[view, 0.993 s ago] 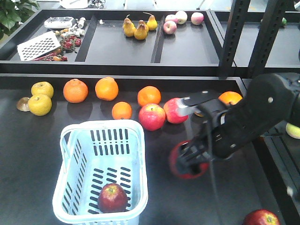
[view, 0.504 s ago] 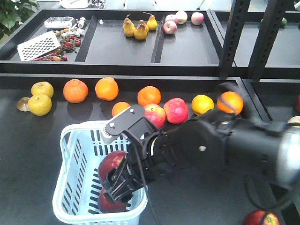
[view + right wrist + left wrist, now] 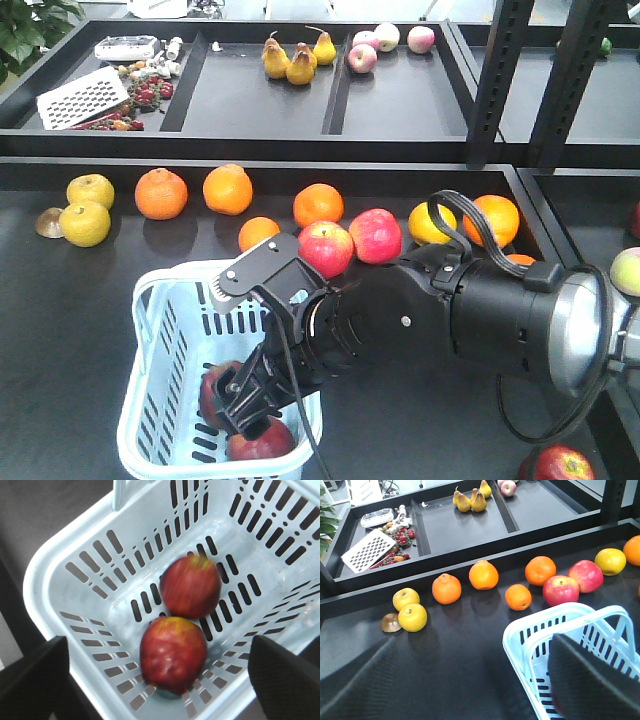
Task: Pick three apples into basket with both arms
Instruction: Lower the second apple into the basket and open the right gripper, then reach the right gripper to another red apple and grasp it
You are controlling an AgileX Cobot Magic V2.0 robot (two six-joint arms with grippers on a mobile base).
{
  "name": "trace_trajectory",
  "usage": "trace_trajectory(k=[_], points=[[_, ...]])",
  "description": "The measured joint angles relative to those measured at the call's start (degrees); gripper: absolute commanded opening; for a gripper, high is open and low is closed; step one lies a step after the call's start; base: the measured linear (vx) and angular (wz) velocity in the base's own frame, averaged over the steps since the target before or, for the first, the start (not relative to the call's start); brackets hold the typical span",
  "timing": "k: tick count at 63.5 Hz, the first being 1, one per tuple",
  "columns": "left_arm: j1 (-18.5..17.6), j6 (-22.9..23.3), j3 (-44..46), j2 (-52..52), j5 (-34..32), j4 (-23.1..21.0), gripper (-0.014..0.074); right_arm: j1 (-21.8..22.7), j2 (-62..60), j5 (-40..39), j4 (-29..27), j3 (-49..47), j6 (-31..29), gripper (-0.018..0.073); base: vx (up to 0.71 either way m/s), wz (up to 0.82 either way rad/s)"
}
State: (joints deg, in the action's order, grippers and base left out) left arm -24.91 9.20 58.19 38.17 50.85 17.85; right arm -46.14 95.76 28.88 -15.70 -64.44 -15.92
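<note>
The light-blue basket (image 3: 140, 400) stands at the front left of the table. Two dark red apples lie in it, one (image 3: 213, 390) to the left and one (image 3: 262, 442) at the front rim. In the right wrist view they touch, one (image 3: 172, 652) sharp and one (image 3: 191, 586) blurred, on the basket's slotted bottom (image 3: 90, 580). My right gripper (image 3: 240, 408) hangs open over them (image 3: 160, 680), holding nothing. A third dark red apple (image 3: 560, 466) lies at the front right. My left gripper (image 3: 470, 690) is open and empty, left of the basket (image 3: 520, 630).
Oranges (image 3: 228, 189), two pinkish apples (image 3: 325, 248) and yellow apples (image 3: 86, 222) lie in a row behind the basket. Raised trays (image 3: 250, 90) with pears and small items stand at the back. Black posts (image 3: 500, 80) rise at the right.
My right arm carried an apple from the table's right side over the basket, lowered and opened. The apple now lies in the basket beside the first one.
</note>
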Motion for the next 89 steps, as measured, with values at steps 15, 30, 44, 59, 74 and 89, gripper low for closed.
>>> trace_trajectory(k=[15,30,44,59,74,89], points=[[0.0,0.0,0.0,0.0,0.0,0.0,0.0576,2.7,-2.8,12.0,4.4,0.0,4.1,0.0664,0.00,0.00],[0.0,0.0,0.0,0.0,0.0,0.0,0.0576,10.9,-9.4,21.2,10.5,0.0,6.2,0.0649,0.00,0.00],[0.0,0.0,0.0,0.0,0.0,0.0,0.0576,24.0,-10.9,23.4,13.4,6.1,6.2,0.0646,0.00,0.00],[0.0,0.0,0.0,0.0,0.0,0.0,0.0576,37.7,-10.9,18.0,15.7,19.0,6.4,0.0645,0.00,0.00],[0.0,0.0,0.0,0.0,0.0,0.0,0.0576,41.1,-10.8,16.3,15.7,21.3,5.8,0.0645,0.00,0.00],[0.0,0.0,0.0,0.0,0.0,0.0,0.0576,41.1,-5.7,16.2,16.8,21.3,5.8,0.0645,0.00,0.00]])
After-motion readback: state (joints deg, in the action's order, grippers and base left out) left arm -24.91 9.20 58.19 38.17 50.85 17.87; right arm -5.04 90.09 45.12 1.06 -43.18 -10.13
